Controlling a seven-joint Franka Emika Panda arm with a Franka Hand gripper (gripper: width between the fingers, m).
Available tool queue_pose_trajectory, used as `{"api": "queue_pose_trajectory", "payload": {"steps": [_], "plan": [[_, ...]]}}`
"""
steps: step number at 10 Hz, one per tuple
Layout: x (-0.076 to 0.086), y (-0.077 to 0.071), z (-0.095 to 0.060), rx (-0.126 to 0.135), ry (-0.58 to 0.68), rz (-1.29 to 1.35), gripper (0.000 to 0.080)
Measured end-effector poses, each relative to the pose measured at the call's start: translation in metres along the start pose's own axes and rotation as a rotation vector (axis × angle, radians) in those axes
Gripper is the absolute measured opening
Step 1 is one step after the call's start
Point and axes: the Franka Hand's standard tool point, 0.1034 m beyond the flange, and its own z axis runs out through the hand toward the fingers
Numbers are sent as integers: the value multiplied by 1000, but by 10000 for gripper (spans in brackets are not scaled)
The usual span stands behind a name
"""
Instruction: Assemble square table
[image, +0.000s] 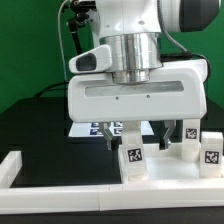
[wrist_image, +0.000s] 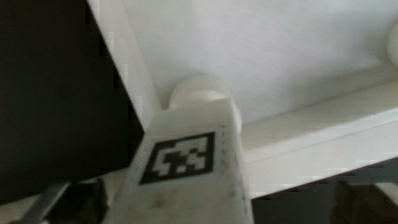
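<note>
The white square table top (image: 170, 172) lies at the exterior view's right, and two white tagged legs (image: 190, 134) (image: 211, 153) stand upright on it. My gripper (image: 131, 140) hangs over the top's near left corner, open around a third tagged leg (image: 133, 156) that leans to the left. In the wrist view this leg (wrist_image: 178, 155) runs between my dark fingers (wrist_image: 43, 205), which show only at the frame's edge. The leg stands with its rounded end (wrist_image: 196, 95) on the table top (wrist_image: 267, 50), by the raised rim. The socket under it is hidden.
A long white barrier strip (image: 60, 202) runs along the front and turns up at the exterior view's left (image: 10, 168). The marker board (image: 100, 128) lies behind my gripper on the black table. A green backdrop stands at the back.
</note>
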Motion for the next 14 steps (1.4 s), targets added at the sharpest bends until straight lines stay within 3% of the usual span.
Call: {"api": "queue_pose_trajectory", "payload": {"steps": [1, 2, 3, 4, 5, 8, 11, 13, 14], "plan": [[0, 0, 0, 1, 0, 28, 543], [0, 0, 0, 1, -1, 92, 359], [0, 1, 0, 0, 0, 162, 359], [0, 1, 0, 0, 0, 223, 288], [0, 1, 0, -1, 0, 273, 288], [-2, -3, 2, -39, -58, 830, 288], [0, 2, 2, 15, -92, 1324, 288], [0, 2, 3, 13, -90, 1328, 288], [0, 2, 3, 12, -87, 1266, 371]]}}
